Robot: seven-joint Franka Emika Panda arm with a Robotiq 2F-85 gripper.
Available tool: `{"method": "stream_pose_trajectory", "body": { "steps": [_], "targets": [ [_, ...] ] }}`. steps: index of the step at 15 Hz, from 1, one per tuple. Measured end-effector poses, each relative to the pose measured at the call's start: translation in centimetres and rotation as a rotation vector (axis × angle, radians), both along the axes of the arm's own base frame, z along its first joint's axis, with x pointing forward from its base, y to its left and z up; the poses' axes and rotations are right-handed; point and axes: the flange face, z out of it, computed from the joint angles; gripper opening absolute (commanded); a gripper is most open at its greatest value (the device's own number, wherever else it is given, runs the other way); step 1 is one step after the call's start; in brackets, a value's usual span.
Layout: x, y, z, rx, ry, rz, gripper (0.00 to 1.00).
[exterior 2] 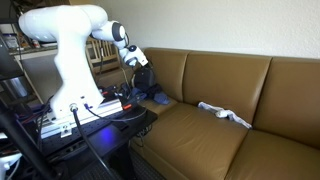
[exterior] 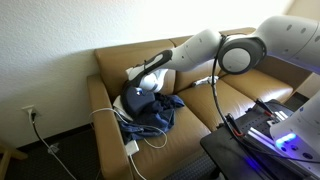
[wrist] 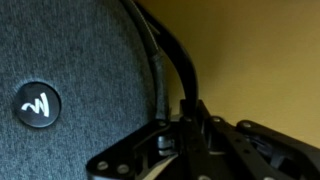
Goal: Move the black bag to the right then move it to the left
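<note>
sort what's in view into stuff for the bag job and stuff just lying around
For the job:
black bag on the sofa
gripper, right up at the bag

Just lying about:
white cloth on the seat cushions
white cable beside the bag
white adapter at the seat's front edge

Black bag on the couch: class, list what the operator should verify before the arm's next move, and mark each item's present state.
1. End effector at the black bag: ok.
2. Grasp on the black strap: cannot tell; closure is hidden in the wrist view.
3. Bag resting on the couch seat: ok.
4. White cable away from the bag: not ok; it loops beside it.
5. Seat ahead free: not ok; a white cloth lies farther along the couch.
</note>
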Motion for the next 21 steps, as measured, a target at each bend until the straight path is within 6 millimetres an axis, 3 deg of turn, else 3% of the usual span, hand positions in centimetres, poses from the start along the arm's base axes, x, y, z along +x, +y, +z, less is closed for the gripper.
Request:
{"method": "stream_pose_trajectory", "body": {
  "steps": [6,9,12,17,21],
  "targets": [
    [0.8,-0.2,0.7,0.066,0.069,-0.032,0.01],
    [1.9,-1.0,2.2,0.068,0.117,-0.026,0.01],
    [3.3,-1.9,6.0,0.075,0.141,-0.028,0.01],
    [4.9,-4.1,14.9,0.117,0.123,-0.057,0.01],
    [4.8,-9.0,20.5,0.118,0.114,-0.142,0.01]
  ]
}}
